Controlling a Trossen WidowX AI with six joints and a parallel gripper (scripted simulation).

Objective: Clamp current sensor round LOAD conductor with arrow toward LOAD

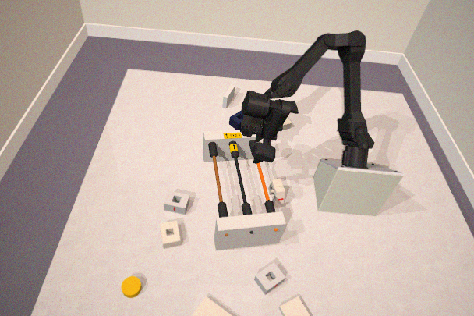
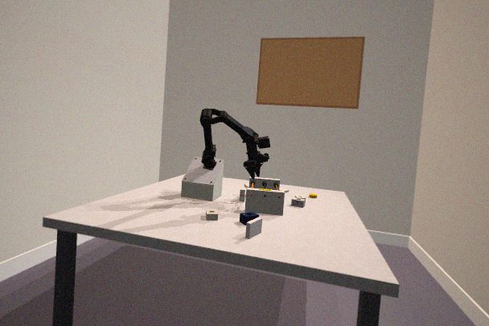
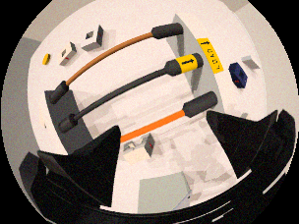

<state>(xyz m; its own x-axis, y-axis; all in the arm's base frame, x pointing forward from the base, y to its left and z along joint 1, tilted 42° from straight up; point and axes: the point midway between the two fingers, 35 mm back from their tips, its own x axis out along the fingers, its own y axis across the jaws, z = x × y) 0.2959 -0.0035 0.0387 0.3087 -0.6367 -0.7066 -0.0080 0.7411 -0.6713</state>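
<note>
The open split-core sensor (image 1: 278,188) (image 2: 242,196) (image 3: 143,149), pale with a red mark, stands on the table beside the orange conductor (image 1: 263,179) (image 3: 159,125). Its jaws face that conductor. The LOAD conductor (image 1: 240,179) (image 3: 123,89) is the black middle one. It has a yellow arrow sleeve (image 1: 233,147) (image 3: 188,63) at the end near the yellow LOAD marker (image 1: 232,135) (image 3: 210,55). My gripper (image 1: 257,158) (image 2: 253,176) (image 3: 165,122) is open and empty, pointing down above the orange conductor's end near the marker. The sensor is low between the fingers in the wrist view, well below them.
A brown conductor (image 1: 217,179) (image 3: 108,51) runs on the far side of the black one. Two grey end blocks (image 1: 249,239) (image 2: 265,202) carry the conductors. Closed sensor-like blocks (image 1: 182,205) (image 1: 165,240), a dark blue one (image 2: 248,218) (image 3: 238,75) and a yellow disc (image 1: 131,286) lie around.
</note>
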